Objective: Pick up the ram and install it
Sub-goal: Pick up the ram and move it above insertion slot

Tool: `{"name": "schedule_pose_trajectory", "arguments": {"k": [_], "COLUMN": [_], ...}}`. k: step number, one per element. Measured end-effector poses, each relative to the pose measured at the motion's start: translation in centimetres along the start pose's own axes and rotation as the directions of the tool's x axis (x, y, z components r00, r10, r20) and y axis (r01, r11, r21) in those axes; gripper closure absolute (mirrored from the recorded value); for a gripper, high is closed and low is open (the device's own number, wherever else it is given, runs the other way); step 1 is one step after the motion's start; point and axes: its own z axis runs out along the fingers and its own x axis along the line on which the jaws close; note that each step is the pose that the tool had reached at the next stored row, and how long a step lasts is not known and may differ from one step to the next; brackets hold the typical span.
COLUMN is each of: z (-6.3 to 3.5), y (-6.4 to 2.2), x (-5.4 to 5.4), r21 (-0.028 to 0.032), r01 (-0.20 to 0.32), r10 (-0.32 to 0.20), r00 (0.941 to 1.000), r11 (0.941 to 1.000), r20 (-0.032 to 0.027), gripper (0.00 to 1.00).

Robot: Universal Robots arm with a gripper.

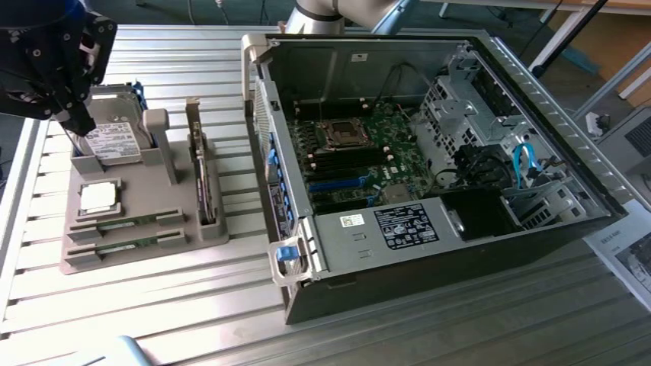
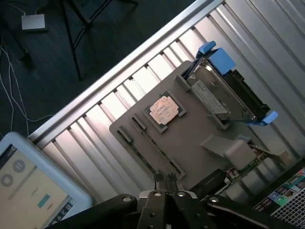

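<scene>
The exterior view takes in the open computer case [image 1: 305, 53] with its motherboard [image 1: 356, 152], which stands well apart from the fingers [image 2: 159, 178], on the far side of the grey holder [image 1: 203, 236]. The wrist view adds a tablet [image 2: 33, 191] with a lit screen lying on the ribbed tabletop [image 1: 152, 320], off to one side of the fingers, and the blue carrier [image 2: 219, 59] around the hard drive [image 1: 110, 141].

The ram [image 1: 130, 224] stands on its long edge in a slot of the holder as one of two green sticks side by side, below the fingers and not touched by them. The square processor [image 1: 99, 197] sits between the ram and the hard drive.

The hard drive has a white label and the power supply a black label [image 1: 410, 226] with white print, but none of the writing can be read. The tablet's text is also too faint to read.

The arm [image 1: 46, 53] hangs at the exterior view's upper left, above the holder's hard-drive end, with its wrist turned downward. In the wrist view the fingers stand narrow, tips almost together, and hold nothing.
</scene>
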Motion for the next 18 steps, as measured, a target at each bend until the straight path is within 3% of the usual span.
{"name": "schedule_pose_trajectory", "arguments": {"k": [4, 9, 12, 15, 18], "z": [0.00, 0.00, 0.00, 0.00, 0.00], "y": [0.00, 0.00, 0.00, 0.00, 0.00], "x": [0.00, 0.00, 0.00, 0.00, 0.00], "r21": [0.0014, 0.0028, 0.0035, 0.0043, 0.0050], "r01": [0.068, 0.145, 0.193, 0.250, 0.331], "r10": [-0.067, -0.145, -0.193, -0.250, -0.331], "r00": [0.9977, 0.9894, 0.9812, 0.9683, 0.9437], "r11": [0.9977, 0.9894, 0.9813, 0.9683, 0.9437], "r20": [-0.0028, -0.0063, -0.0085, -0.0112, -0.0152], "gripper": [0.90, 0.90, 0.90, 0.90, 0.90]}}
